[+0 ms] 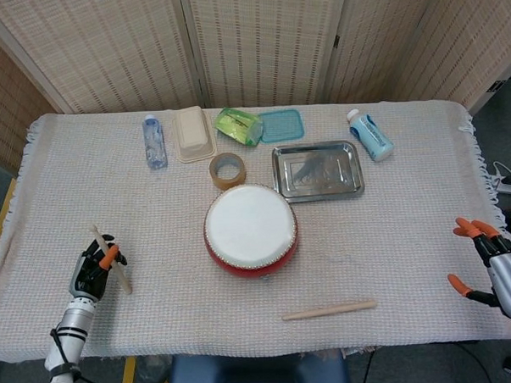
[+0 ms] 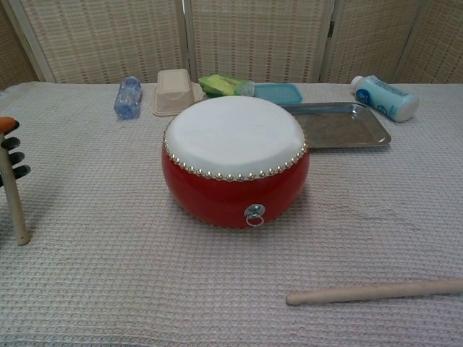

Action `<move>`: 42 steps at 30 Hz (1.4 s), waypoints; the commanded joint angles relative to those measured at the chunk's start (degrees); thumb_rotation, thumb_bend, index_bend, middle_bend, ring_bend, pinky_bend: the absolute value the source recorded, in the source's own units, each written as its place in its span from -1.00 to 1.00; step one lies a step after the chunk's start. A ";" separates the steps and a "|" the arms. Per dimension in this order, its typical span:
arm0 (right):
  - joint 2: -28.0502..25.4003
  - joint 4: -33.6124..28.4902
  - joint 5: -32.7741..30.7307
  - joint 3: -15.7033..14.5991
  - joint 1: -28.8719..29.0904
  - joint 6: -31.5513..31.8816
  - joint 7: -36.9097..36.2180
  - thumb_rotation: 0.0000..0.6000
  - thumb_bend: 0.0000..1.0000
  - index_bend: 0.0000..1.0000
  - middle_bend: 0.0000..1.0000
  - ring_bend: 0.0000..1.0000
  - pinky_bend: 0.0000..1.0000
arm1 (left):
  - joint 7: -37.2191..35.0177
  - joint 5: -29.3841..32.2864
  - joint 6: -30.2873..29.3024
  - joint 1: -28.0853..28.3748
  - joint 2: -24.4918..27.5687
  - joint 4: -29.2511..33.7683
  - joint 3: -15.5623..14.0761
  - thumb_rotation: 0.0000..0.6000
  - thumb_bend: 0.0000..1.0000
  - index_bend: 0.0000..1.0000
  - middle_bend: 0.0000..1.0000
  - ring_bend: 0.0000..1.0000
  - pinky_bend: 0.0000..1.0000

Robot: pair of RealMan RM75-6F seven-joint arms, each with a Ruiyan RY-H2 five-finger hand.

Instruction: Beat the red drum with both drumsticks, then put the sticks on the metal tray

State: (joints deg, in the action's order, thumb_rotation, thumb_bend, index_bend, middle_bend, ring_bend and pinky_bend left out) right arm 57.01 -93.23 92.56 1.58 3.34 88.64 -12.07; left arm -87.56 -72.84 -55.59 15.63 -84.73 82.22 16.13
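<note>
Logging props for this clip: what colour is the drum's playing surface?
White; the drum has red sides with a studded rim. Chest view shows it best.

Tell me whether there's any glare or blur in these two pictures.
Head view: sharp and evenly lit, with pale reflections on the metal tray. Chest view: the red drum is crisp with a faint sheen on its side; the left robot hand is cut off at the frame edge.

Even, bright, diffuse lighting falling across both views. Soft short shadow lying under drum (image 2: pixel 235 163); faint shadow trailing beside loose stick (image 2: pixel 375 290). Metal tray (image 1: pixel 317 171) giving off dull streaky glare. Focus staying sharp throughout; chest view bending slightly at edges.
</note>
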 commanded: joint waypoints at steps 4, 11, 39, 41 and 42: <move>-0.10 -0.31 0.30 -0.03 0.05 0.07 0.24 1.00 -0.64 -0.79 -0.54 -0.77 -0.43 | 4.90 -2.93 -4.66 -1.51 -1.47 -0.99 -2.04 1.00 -0.46 0.16 0.48 0.34 0.32; -0.24 -0.72 0.62 -0.04 0.10 0.23 0.49 1.00 -0.64 -0.79 -0.54 -0.77 -0.43 | 10.47 -4.04 -7.30 -1.91 -1.92 -1.10 -3.25 1.00 -0.53 0.24 0.54 0.39 0.36; -0.36 -1.40 1.07 -0.20 -0.23 0.87 1.12 1.00 -0.64 -0.78 -0.54 -0.77 -0.43 | 24.79 -6.23 -13.29 -2.87 -4.33 -3.64 -6.76 1.00 -0.60 0.61 0.84 0.68 0.68; -0.34 -1.39 1.10 -0.18 -0.22 0.90 1.14 1.00 -0.64 -0.78 -0.54 -0.77 -0.43 | 25.22 -6.32 -13.49 -2.90 -4.78 -4.13 -6.98 1.00 -0.60 0.62 0.84 0.68 0.69; -0.34 -1.40 1.10 -0.17 -0.22 0.92 1.15 1.00 -0.64 -0.78 -0.54 -0.77 -0.43 | 25.36 -6.23 -13.46 -2.91 -5.05 -4.42 -7.09 1.00 -0.60 0.62 0.85 0.69 0.69</move>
State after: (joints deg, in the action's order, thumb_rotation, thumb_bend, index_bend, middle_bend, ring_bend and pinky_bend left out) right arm 56.66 -94.63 93.66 1.42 3.12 89.56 -10.92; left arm -62.29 -79.06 -68.99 12.74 -89.66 77.91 9.14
